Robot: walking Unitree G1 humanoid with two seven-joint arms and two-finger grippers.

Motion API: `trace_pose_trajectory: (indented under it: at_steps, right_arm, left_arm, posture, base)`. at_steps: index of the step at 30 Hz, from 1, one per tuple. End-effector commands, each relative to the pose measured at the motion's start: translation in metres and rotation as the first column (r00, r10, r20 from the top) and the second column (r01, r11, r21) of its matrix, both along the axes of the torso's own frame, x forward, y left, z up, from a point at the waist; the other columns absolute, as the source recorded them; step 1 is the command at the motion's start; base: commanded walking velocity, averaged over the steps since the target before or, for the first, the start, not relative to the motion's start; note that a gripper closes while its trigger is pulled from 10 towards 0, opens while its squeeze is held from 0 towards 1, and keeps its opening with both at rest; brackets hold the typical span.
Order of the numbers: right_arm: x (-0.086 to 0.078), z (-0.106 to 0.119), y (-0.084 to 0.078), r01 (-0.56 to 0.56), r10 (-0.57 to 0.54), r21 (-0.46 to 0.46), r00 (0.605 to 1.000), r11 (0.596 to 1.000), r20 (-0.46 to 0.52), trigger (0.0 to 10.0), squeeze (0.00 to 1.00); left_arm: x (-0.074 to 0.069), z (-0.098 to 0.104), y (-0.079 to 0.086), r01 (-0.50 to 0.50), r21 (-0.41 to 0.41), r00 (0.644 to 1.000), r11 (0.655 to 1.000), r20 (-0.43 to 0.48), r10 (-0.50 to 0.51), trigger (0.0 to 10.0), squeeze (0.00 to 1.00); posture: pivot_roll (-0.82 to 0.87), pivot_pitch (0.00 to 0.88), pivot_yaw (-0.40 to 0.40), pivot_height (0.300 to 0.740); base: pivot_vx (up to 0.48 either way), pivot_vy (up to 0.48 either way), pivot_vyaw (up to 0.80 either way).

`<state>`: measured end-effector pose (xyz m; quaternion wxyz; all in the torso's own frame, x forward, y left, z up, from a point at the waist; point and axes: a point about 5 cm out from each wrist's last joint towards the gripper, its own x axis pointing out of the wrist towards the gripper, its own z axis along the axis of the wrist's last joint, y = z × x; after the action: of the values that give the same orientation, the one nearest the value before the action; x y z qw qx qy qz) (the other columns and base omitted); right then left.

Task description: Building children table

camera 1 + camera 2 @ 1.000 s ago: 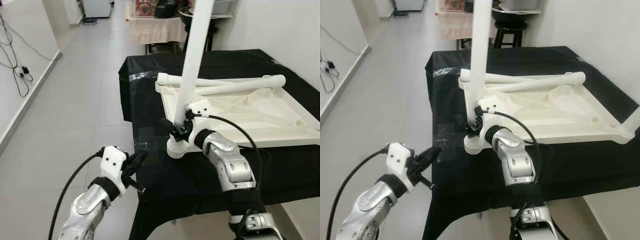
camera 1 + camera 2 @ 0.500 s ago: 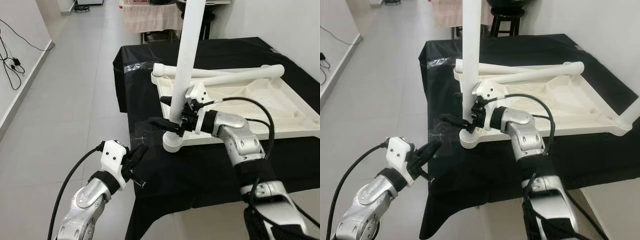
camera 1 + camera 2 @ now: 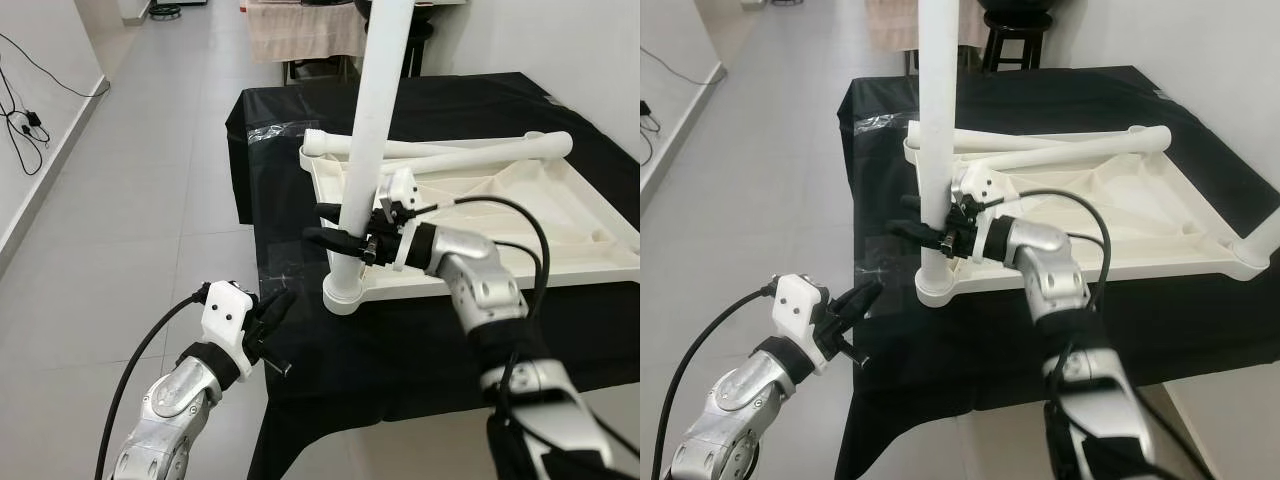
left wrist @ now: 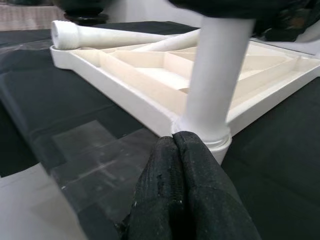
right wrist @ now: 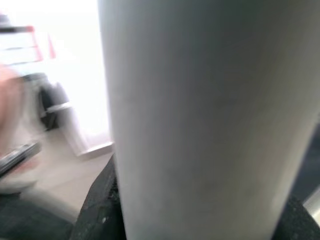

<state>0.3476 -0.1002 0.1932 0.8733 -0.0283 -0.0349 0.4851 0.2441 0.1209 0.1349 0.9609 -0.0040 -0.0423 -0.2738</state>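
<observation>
The right gripper (image 3: 335, 237) has its two black fingers clasped around the upright leg (image 3: 368, 140), low on the shaft and just above the corner socket (image 3: 344, 295) of the overturned white tabletop (image 3: 520, 225). The leg stands vertical with its foot in that socket; how firmly it is seated cannot be told. Beyond the gripper, two loose legs (image 3: 450, 152) lie crossed over the tabletop's far edge, so by my reading one leg is in and at least two wait; a further leg seems to rise at the near right corner. The left gripper (image 3: 272, 310), fingers pressed together and holding nothing, hovers below and to the left, off the edge of the black-draped table (image 3: 300, 160). The socket sits close to that table's near-left edge, with open floor (image 3: 130, 200) beyond it.
</observation>
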Motion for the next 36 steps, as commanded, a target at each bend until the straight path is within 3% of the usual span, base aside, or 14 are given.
trace_pose_trajectory:
  at_steps: [1, 6, 13, 16, 17, 19, 20, 22, 23, 26, 28, 29, 30, 36]
  right_arm:
    - [0.002, -0.033, 0.011, 0.241, -0.252, -0.104, 0.963, 0.965, -0.097, 0.0, 0.0]
    - [-0.015, -0.041, 0.005, 0.595, -0.607, -0.124, 0.786, 0.794, -0.118, 0.0, 0.0]
    - [-0.01, -0.036, 0.0, 0.601, -0.609, -0.103, 0.785, 0.793, -0.114, 0.0, 0.0]
    - [-0.01, -0.036, 0.004, 0.591, -0.6, -0.106, 0.788, 0.8, -0.135, 1.9, 0.0]
    - [-0.01, -0.035, 0.005, 0.592, -0.601, -0.108, 0.788, 0.799, -0.135, 10.0, 0.0]
    - [-0.01, -0.033, 0.008, 0.574, -0.583, -0.1, 0.802, 0.813, -0.135, 10.0, 0.0]
    - [-0.008, -0.028, 0.01, 0.535, -0.54, -0.073, 0.831, 0.841, -0.134, 10.0, 0.58]
    - [-0.008, -0.024, 0.011, 0.515, -0.518, -0.056, 0.845, 0.855, -0.133, 10.0, 0.58]
    - [-0.004, -0.015, 0.01, 0.442, -0.441, -0.02, 0.889, 0.897, -0.12, 10.0, 1.0]
    - [0.002, -0.004, 0.004, 0.326, -0.324, 0.006, 0.943, 0.945, -0.079, 10.0, 1.0]
    - [0.006, 0.002, -0.002, 0.233, -0.233, -0.007, 0.972, 0.973, -0.034, 10.0, 0.34]
    - [0.006, 0.002, -0.002, 0.233, -0.233, -0.007, 0.972, 0.973, -0.034, 10.0, 0.34]
    - [0.008, 0.004, -0.006, 0.191, -0.191, -0.019, 0.981, 0.981, -0.02, 10.0, 0.0]
    - [0.016, -0.004, -0.021, 0.015, -0.02, -0.097, 0.999, 0.995, -0.044, 10.0, 0.0]
  left_arm:
    - [-0.002, -0.001, -0.001, 0.005, 0.004, 1.0, 1.0, -0.006, -0.005, 10.0, 0.0]
    - [-0.001, -0.002, -0.002, 0.006, 0.006, 1.0, 1.0, -0.008, -0.006, 10.0, 0.0]
    - [-0.001, -0.003, -0.004, 0.016, 0.003, 1.0, 1.0, -0.014, -0.016, 10.0, 0.0]
    - [-0.001, -0.004, -0.004, 0.013, 0.004, 1.0, 1.0, -0.013, -0.013, 10.0, 0.0]
    - [-0.001, -0.004, -0.004, 0.012, 0.004, 1.0, 1.0, -0.013, -0.012, 10.0, 0.0]
    - [-0.002, -0.004, -0.003, 0.01, 0.006, 1.0, 1.0, -0.013, -0.01, 10.0, 0.0]
    - [-0.002, -0.004, -0.003, 0.011, 0.007, 1.0, 1.0, -0.014, -0.011, 10.0, 0.0]
    - [-0.002, -0.004, -0.002, 0.011, 0.008, 1.0, 1.0, -0.014, -0.011, 10.0, 0.0]
    - [-0.002, -0.004, -0.002, 0.012, 0.008, 1.0, 1.0, -0.015, -0.012, 10.0, 0.0]
    - [-0.002, -0.004, -0.002, 0.014, 0.009, 1.0, 1.0, -0.016, -0.014, 10.0, 0.0]
    - [-0.002, -0.004, -0.001, 0.014, 0.01, 1.0, 1.0, -0.015, -0.014, 10.0, 0.0]
    - [-0.002, -0.004, -0.001, 0.014, 0.01, 1.0, 1.0, -0.015, -0.014, 10.0, 0.0]
    - [-0.002, -0.004, -0.001, 0.014, 0.011, 1.0, 1.0, -0.015, -0.014, 10.0, 0.0]
    - [-0.004, -0.002, 0.001, -0.011, 0.025, 1.0, 1.0, 0.005, 0.011, 10.0, 0.0]
  posture:
    - [0.03, 0.076, -0.062, 0.74]
    - [0.01, 0.062, -0.048, 0.74]
    - [0.02, 0.054, -0.054, 0.74]
    - [0.02, 0.05, -0.051, 0.74]
    - [0.02, 0.049, -0.05, 0.74]
    - [0.02, 0.049, -0.05, 0.74]
    - [0.03, 0.046, -0.046, 0.74]
    - [0.03, 0.046, -0.046, 0.74]
    - [0.03, 0.045, -0.046, 0.74]
    - [0.03, 0.048, -0.046, 0.74]
    - [0.03, 0.048, -0.048, 0.74]
    - [0.03, 0.048, -0.048, 0.74]
    - [0.03, 0.048, -0.048, 0.74]
    - [0.05, 0.062, -0.053, 0.74]
  base:
    - [0.0, 0.0, 0.0]
    - [0.0, 0.0, 0.0]
    - [0.0, 0.0, 0.0]
    - [0.0, 0.0, 0.0]
    - [0.0, 0.0, 0.0]
    - [0.0, 0.0, 0.0]
    - [0.0, 0.0, 0.0]
    - [0.0, 0.0, 0.0]
    - [0.0, 0.0, 0.0]
    - [0.0, 0.0, 0.0]
    - [0.0, 0.0, 0.0]
    - [0.0, 0.0, 0.0]
    - [0.0, 0.0, 0.0]
    - [0.0, 0.0, 0.0]
